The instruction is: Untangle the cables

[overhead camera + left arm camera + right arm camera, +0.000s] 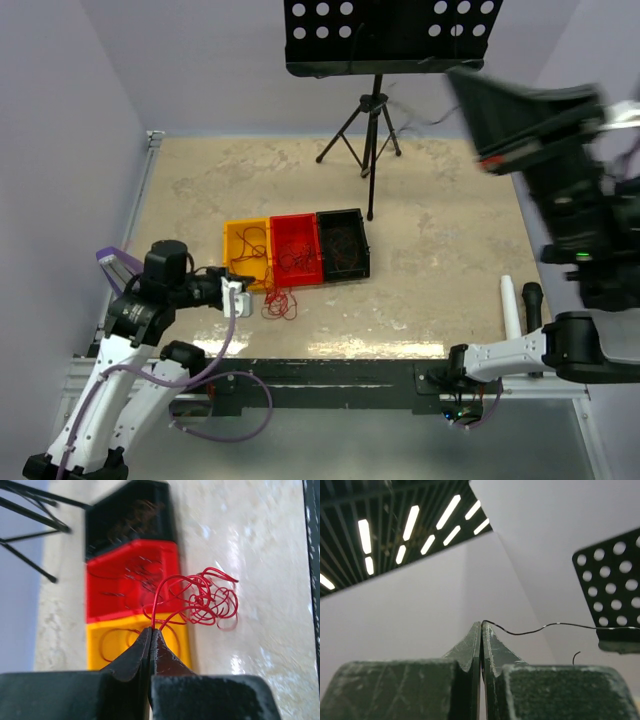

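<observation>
A tangle of thin red cables [279,302] lies on the table just in front of the yellow bin [236,237]. My left gripper [238,297] is shut on one red strand; in the left wrist view the jaws [150,630] pinch the wire and the curly red tangle [206,600] hangs beyond them. My right gripper [462,80] is raised high and blurred. In the right wrist view it [481,624] is shut on a thin black cable [545,626] that trails off to the right. More wires lie in the red bin [297,248] and the black bin [343,243].
A music stand [390,35] on a tripod [365,135] stands at the back; its perforated plate [615,590] is close to my right gripper. A white tube [510,305] and a black tube [533,300] lie at the right. The bins show in the left wrist view [130,580].
</observation>
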{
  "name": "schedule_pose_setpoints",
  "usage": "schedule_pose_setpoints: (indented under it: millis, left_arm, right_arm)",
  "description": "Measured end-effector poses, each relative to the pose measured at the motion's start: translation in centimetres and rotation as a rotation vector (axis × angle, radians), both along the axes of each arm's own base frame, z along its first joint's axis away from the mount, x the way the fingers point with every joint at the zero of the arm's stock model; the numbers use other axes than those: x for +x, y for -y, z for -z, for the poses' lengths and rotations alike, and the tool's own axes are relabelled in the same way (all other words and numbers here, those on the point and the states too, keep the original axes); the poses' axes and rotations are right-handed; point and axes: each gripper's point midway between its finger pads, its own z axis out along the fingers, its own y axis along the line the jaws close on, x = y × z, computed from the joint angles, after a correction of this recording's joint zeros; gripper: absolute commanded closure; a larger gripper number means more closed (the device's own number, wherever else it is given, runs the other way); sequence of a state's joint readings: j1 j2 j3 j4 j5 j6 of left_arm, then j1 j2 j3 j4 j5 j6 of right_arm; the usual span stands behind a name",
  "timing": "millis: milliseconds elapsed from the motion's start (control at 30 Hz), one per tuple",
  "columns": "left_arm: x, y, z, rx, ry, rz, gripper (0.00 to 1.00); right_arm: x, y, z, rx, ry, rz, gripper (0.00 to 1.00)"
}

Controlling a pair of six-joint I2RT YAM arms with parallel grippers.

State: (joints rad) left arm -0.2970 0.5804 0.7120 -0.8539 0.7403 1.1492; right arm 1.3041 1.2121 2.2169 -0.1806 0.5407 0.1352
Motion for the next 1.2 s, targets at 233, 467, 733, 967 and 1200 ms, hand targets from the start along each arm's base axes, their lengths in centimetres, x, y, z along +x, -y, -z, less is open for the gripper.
schedule_pose_setpoints:
  millis: [233, 467, 733, 967, 1200]
  left_arm:
    - [-0.6, 1.6, -10.2, -0.202, 0.096, 0.007, 1.00]
    - [-2.4, 1.9, -13.1, -0.257, 0.083, 0.043, 1.00]
    - [-4.5, 2.0, -13.1, -0.263, 0.027, 0.079, 1.00]
    - [-5.8, 1.9, -13.4, -0.272, 0.011, 0.101, 1.00]
    - [-6.5, 2.0, -14.5, -0.288, 0.031, 0.125, 1.00]
  right_arm:
    - [4.7, -16.4, 14.6, -0.383, -0.145, -0.031, 1.00]
    - [10.8, -22.9, 28.0, -0.615, -0.285, -0.039, 1.00]
    - [14.4, -24.8, 32.2, -0.618, -0.323, -0.061, 1.00]
    - [17.0, -25.6, 38.0, -0.669, -0.391, -0.069, 1.00]
    - [18.5, -25.0, 45.5, -0.754, -0.502, -0.055, 1.00]
